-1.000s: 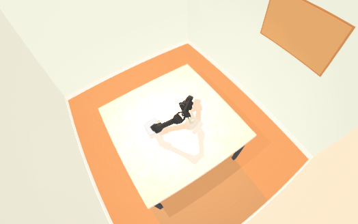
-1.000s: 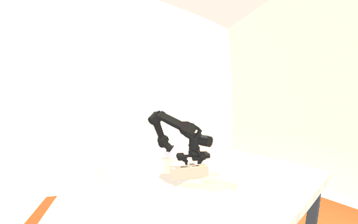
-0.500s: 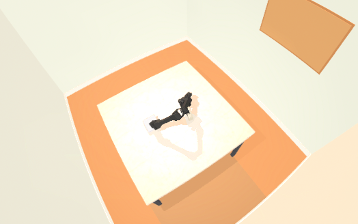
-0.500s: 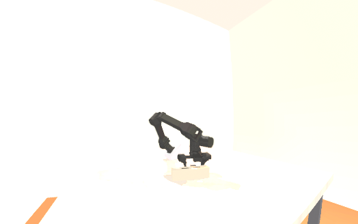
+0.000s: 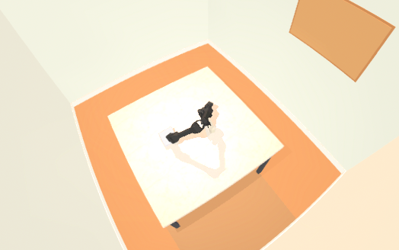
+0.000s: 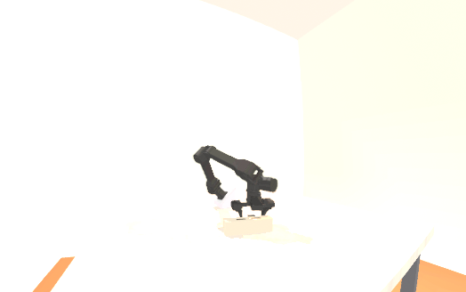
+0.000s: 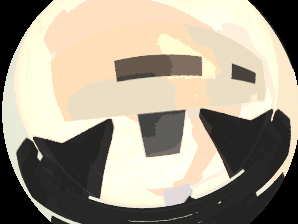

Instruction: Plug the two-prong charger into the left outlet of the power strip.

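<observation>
The power strip (image 6: 247,227) (image 7: 120,97) is a beige block below my gripper. In the wrist view its face shows a long dark brown bar and a smaller dark patch at the right. My gripper (image 6: 253,215) (image 7: 157,117) is open, pointing down, its fingertips just above the strip. A small pale block, apparently the charger, stands on the strip's top between the spread fingers. In the wrist view a grey face (image 7: 161,134) shows between the fingers, with gaps on both sides. The prongs and the outlet holes are hidden, and how deep the charger sits cannot be told.
The arm (image 5: 184,133) (image 6: 228,159) reaches from its base, beside a pale plate (image 5: 163,136), across the white table (image 5: 152,183). Its shadow lies on the table top. Strong glare washes out much of the scene around the strip. A brown board hangs on the wall.
</observation>
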